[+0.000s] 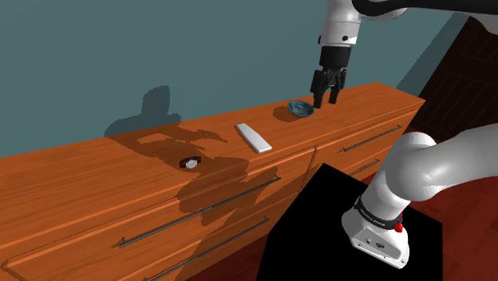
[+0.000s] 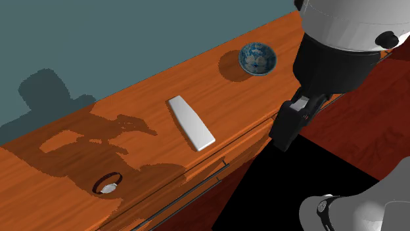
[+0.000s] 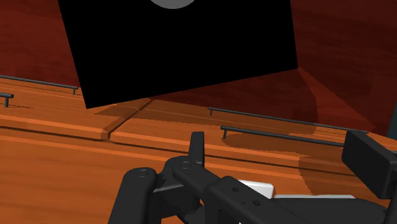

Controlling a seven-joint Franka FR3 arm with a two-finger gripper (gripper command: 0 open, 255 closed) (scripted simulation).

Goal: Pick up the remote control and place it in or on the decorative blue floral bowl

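Pincer (image 1: 328,102), all black, hangs with its fingers spread and nothing between them. It is above the front edge of the wooden surface (image 1: 96,172), near the blue patterned bowl (image 1: 300,108). The plain pale remote control (image 1: 254,137) lies flat on the surface, apart from the bowl, between it and a small wristwatch (image 1: 191,163).

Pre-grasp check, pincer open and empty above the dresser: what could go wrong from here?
The remote lies flat and thin near the dresser's front edge; a skewed pinch by the pincer could nudge it off. The bowl looks shorter than the remote, so the remote may overhang, tip the bowl or slide out.
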